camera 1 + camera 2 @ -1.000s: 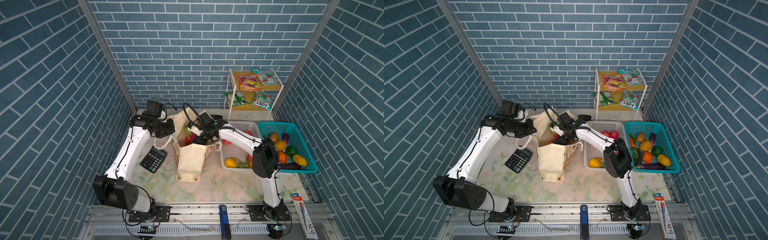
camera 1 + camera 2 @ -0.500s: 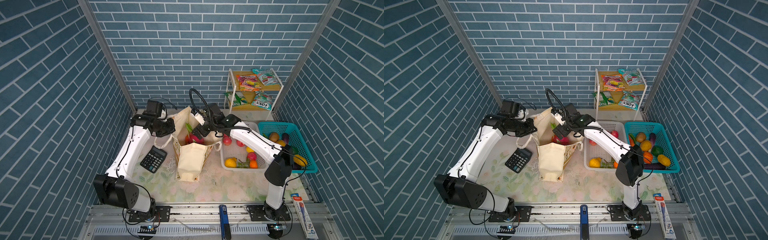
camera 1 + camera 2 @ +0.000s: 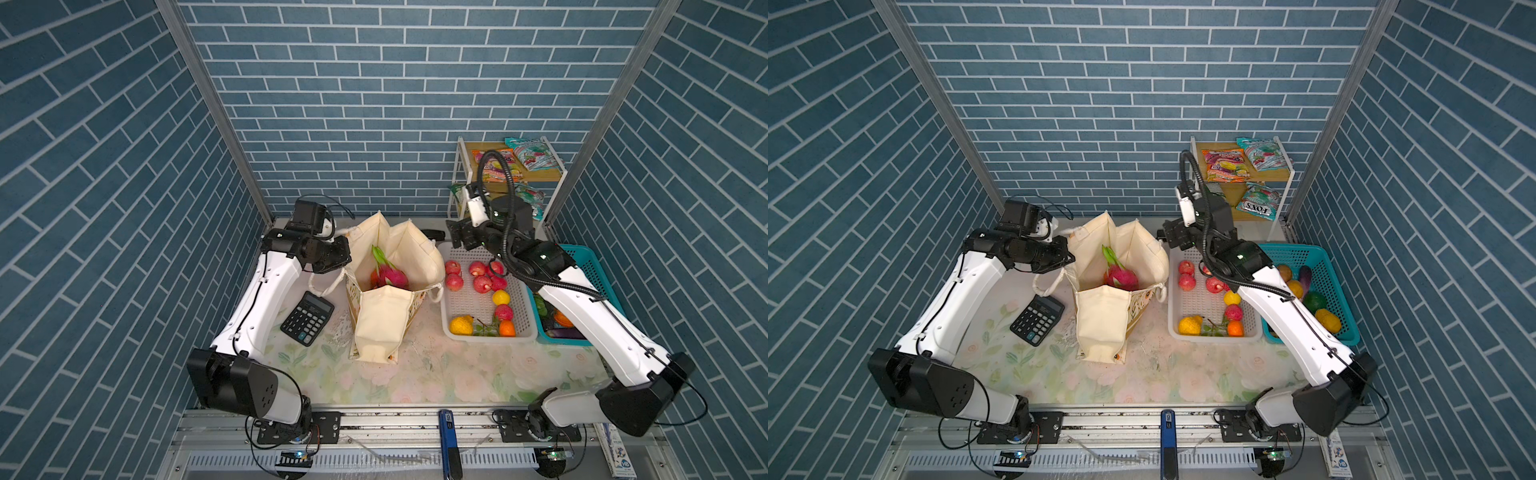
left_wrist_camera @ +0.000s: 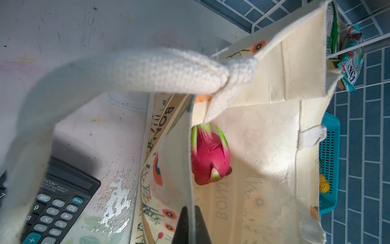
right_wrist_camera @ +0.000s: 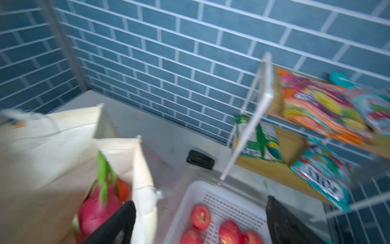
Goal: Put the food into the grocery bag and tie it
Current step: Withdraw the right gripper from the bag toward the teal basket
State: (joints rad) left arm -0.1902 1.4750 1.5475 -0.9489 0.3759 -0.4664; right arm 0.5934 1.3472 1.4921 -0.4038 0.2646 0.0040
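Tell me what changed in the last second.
The right gripper pulled up out of the bag and swung right, over the white basket, open and empty. Unchanged: left gripper shut on the bag rim, dragon fruit inside, calculator.

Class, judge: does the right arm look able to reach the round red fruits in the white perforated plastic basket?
Probably yes. The right gripper is open above the far corner of the white perforated plastic basket; the round red fruits lie uncovered nearby.
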